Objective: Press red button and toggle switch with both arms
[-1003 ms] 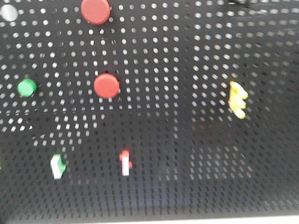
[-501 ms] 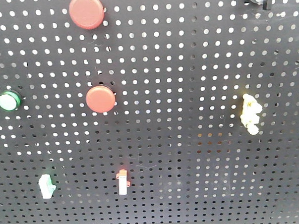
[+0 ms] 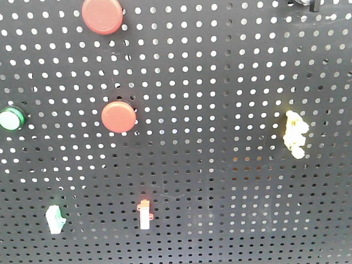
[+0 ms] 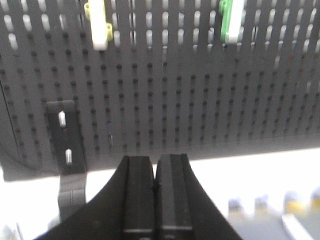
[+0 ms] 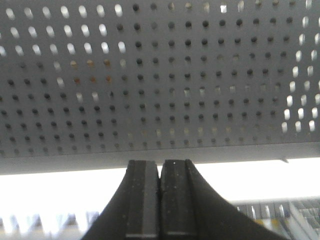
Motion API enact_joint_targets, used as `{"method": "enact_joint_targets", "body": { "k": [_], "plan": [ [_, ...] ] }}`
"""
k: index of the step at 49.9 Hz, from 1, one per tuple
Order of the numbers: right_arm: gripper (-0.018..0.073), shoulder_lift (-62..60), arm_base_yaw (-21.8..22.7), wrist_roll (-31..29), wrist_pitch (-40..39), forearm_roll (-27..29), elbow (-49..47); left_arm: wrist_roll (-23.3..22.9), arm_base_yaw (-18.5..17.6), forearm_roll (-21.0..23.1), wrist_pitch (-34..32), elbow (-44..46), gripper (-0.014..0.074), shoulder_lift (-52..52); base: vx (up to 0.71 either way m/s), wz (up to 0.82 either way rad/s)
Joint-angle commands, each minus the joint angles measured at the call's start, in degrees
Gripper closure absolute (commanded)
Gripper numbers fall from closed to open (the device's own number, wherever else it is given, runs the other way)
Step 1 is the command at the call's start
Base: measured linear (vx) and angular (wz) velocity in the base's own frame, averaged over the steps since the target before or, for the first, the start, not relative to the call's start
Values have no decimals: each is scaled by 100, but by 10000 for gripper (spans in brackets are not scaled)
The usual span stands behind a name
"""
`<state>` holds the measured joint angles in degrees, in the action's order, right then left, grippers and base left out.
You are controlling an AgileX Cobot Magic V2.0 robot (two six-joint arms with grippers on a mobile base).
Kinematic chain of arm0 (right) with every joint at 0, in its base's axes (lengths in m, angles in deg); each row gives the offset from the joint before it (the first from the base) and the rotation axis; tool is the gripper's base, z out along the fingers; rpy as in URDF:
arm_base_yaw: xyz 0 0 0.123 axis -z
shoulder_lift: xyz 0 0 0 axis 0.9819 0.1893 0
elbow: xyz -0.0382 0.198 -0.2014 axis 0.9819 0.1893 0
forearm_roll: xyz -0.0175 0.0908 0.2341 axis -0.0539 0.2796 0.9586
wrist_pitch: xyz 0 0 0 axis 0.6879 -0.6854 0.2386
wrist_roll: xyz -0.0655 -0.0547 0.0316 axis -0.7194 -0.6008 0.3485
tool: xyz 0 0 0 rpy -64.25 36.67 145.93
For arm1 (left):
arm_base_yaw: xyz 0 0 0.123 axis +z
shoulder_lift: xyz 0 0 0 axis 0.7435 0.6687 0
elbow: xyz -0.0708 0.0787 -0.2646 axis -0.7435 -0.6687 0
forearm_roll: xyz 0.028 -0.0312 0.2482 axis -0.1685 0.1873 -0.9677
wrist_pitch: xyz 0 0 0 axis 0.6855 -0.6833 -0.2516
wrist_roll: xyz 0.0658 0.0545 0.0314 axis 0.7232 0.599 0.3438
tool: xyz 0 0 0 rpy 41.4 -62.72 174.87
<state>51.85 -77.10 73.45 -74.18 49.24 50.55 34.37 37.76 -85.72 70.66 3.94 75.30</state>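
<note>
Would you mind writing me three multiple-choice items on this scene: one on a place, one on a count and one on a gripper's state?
1. In the front view, where is the green button relative to the lower red button?
A. To its left
B. To its right
C. Straight below it

2. How many round red buttons show in the front view?
A. One
B. Two
C. Four

3. How does the left gripper stand in its wrist view?
A. Wide open
B. Shut on nothing
C. Shut on a white toggle

Answers:
1 A, since the green button sits near the left edge at about the same height.
2 B, since the upper red button and the lower one are the only two.
3 B, since the jaws meet with nothing between them.
</note>
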Motion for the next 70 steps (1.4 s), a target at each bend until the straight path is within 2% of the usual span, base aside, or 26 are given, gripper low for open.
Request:
{"method": "enact_joint_targets", "body": {
  "k": [1, 5, 13, 21, 28, 37, 41, 44, 46, 48, 52, 54, 56, 60, 64, 70],
  "plan": [
    [562, -61, 26, 121, -1274, 111, -130, -210, -9, -4, -1241, 85, 594, -93, 0, 0],
    [562, -20, 22, 288, -1277, 135, -574, -365, -9, -4, -1209, 542, 594, -76, 0, 0],
    [562, 716, -76, 111, -125, -513, -2351, -300, -9, -28, -68, 2153, 594, 468, 0, 0],
    [562, 2086, -116, -55, 618, -640, -4172, 420, -14, -46, 956, 3987, 594, 2080, 0, 0],
    [562, 3055, -121, -28, 951, -336, -5304, 946, -14, -23, 1751, 5366, 594, 3390, 0, 0],
    [562, 3583, -121, -14, 1011, 306, -5899, 886, -14, 111, 2186, 6503, 594, 4351, 0, 0],
    [562, 3599, -121, -14, 940, 712, -5869, 1029, -47, 684, 2293, 6756, 594, 4479, 0, 0],
    [562, 3599, -121, -14, 942, 1019, -5864, 1506, -160, 1344, 2336, 6905, 594, 4536, 0, 0],
    [562, 3599, -121, -14, 942, 1173, -5864, 2031, -272, 1873, 2347, 6982, 594, 4583, 0, 0],
    [562, 3599, -121, -14, 942, 1321, -5864, 2809, -404, 2501, 2374, 7067, 594, 4647, 0, 0],
    [562, 3599, -121, -20, 942, 1479, -5864, 4366, -717, 4050, 2519, 7233, 594, 4820, 0, 0],
    [562, 3599, -121, -20, 942, 1538, -5864, 5001, -844, 4705, 2606, 7317, 594, 4933, 0, 0],
    [562, 3599, -121, -20, 942, 1580, -5864, 5521, -946, 5274, 2665, 7402, 594, 5068, 0, 0],
    [562, 3599, -121, -20, 955, 1587, -5864, 6155, -1110, 6258, 2703, 7612, 594, 5456, 0, 0],
    [562, 3599, -121, -20, 987, 1587, -5864, 6257, -1214, 6543, 2746, 7881, 594, 5828, 0, 0],
    [562, 3604, -121, -42, 1075, 1587, -5864, 6250, -1371, 6556, 2934, 8374, 594, 6363, 0, 0]
  ]
}}
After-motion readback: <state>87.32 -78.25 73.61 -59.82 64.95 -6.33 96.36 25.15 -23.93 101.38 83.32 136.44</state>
